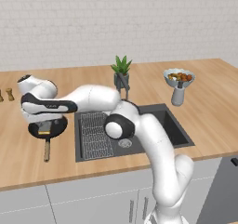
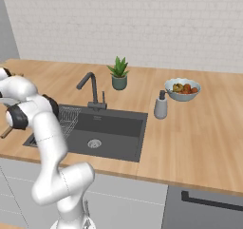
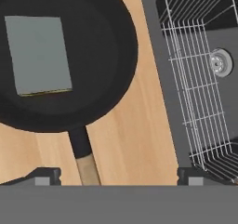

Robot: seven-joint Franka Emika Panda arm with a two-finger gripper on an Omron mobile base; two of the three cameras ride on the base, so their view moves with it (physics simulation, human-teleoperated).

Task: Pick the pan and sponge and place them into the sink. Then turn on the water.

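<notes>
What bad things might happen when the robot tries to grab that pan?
The sponge lies loose inside the pan, so it may slide out if the pan tips during lifting. The open end effector hovers over the thin wooden handle; a grip there could let the heavy pan swing. The wire rack already takes up the sink's left side.

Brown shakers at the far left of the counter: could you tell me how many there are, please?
2: both shakers stand side by side at the counter's far left edge; more may be hidden beyond the frame.
</notes>
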